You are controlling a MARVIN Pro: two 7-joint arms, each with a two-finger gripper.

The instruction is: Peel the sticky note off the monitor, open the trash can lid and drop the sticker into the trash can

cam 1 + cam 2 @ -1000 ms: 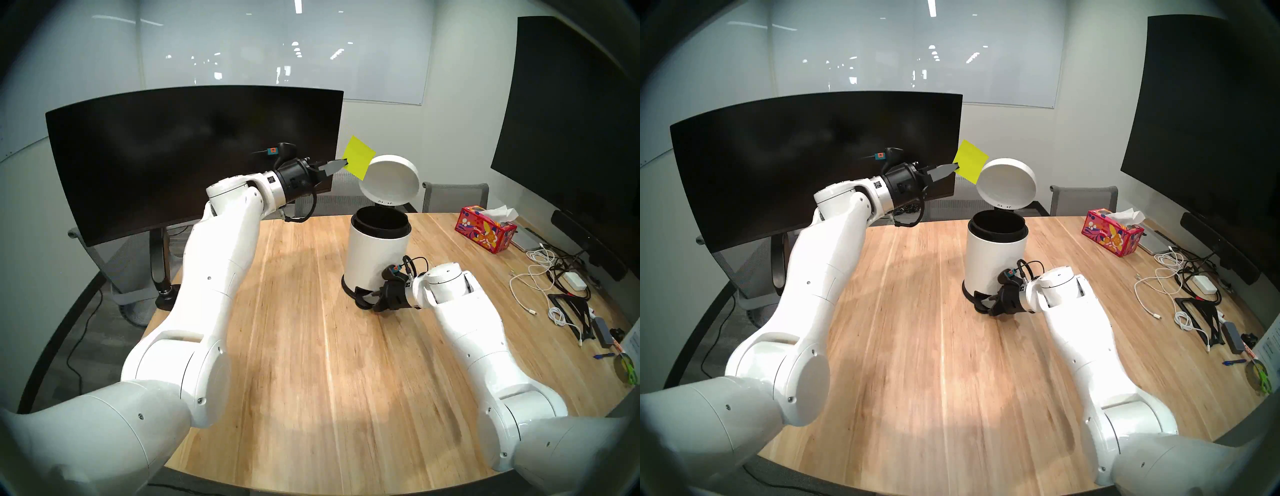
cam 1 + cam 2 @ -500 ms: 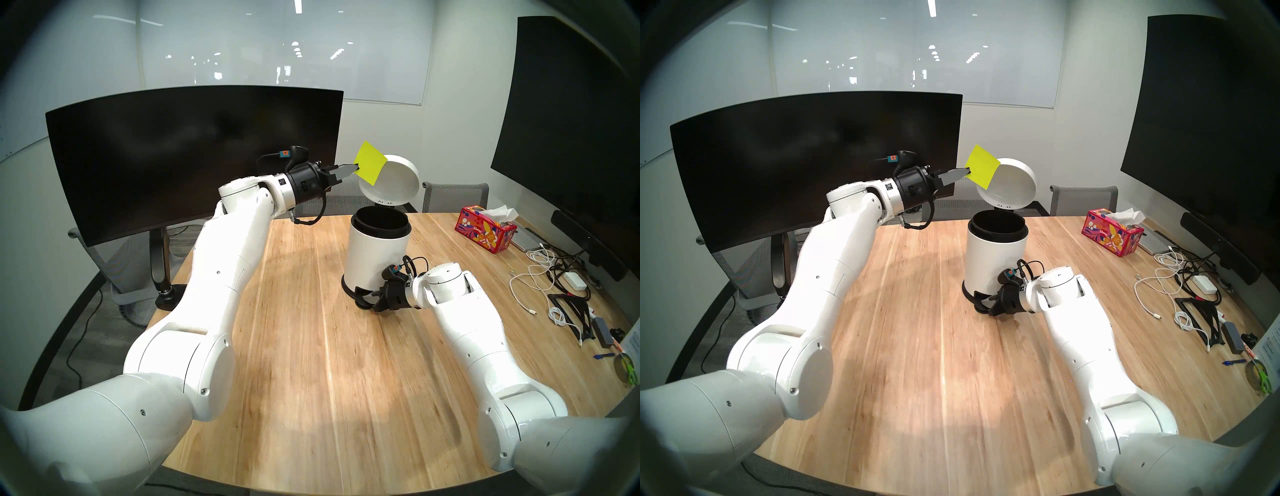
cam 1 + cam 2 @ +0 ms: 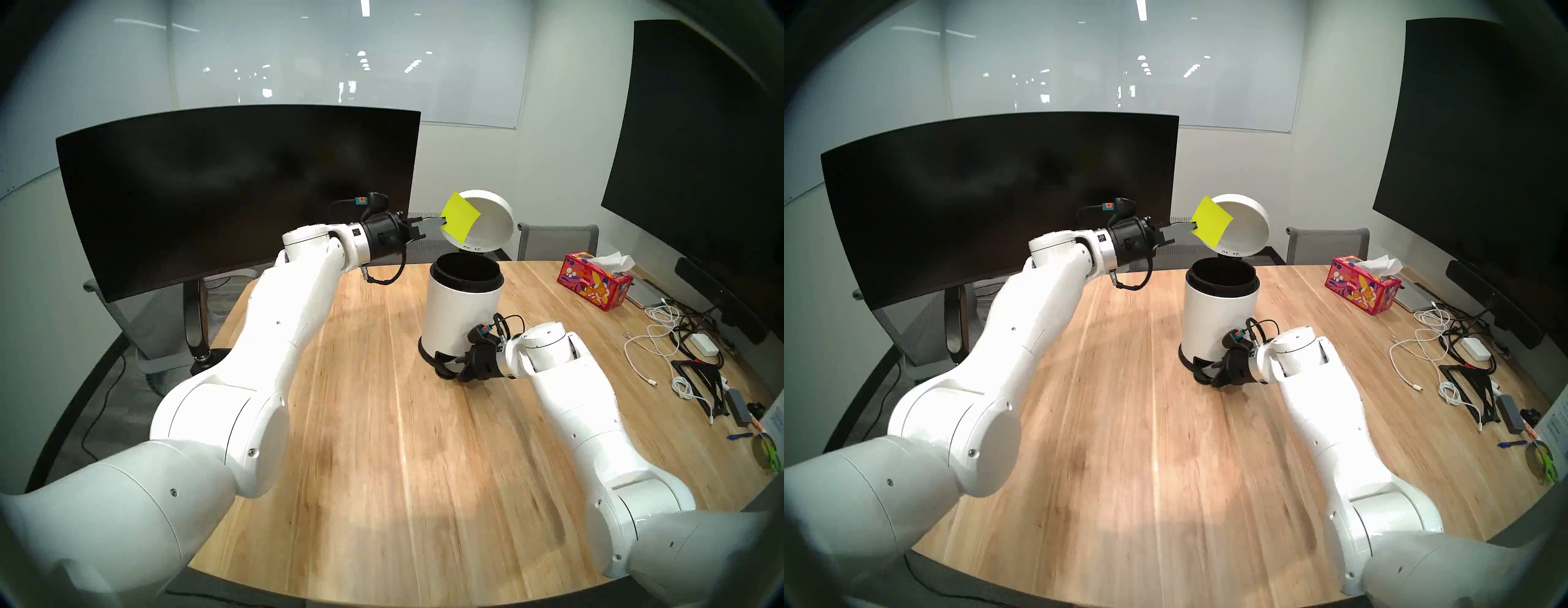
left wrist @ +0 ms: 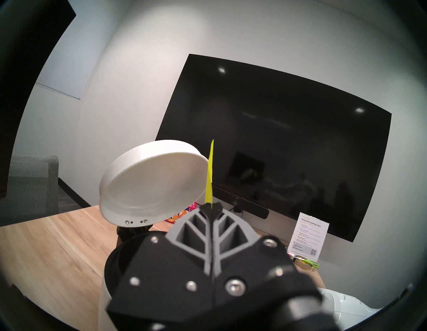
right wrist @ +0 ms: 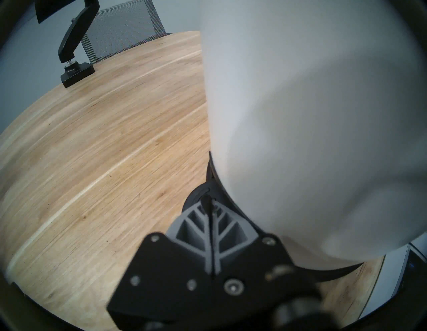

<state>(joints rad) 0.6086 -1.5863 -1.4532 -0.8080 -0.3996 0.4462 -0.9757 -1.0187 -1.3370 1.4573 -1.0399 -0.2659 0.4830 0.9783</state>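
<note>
The sticky note point(image 3: 460, 218) — a blank, bright yellow-green square — hangs in the air in front of the raised trash can lid point(image 3: 488, 225), above the open trash can point(image 3: 462, 305) on the table point(image 3: 382, 424). The left pincer point(image 3: 442, 220), reaching out nearly level, is clamped on its corner. The right pincer point(image 5: 210, 203) is closed with nothing between its fingers, angled down at the black pedal point(image 5: 196, 194).

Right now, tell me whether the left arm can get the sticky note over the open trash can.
Probably yes: the sticky note hangs just above the trash can, the lid stands raised, nothing lies between.

yellow-green sticky note point(image 3: 460, 218) — white trash can point(image 3: 460, 316)
</note>
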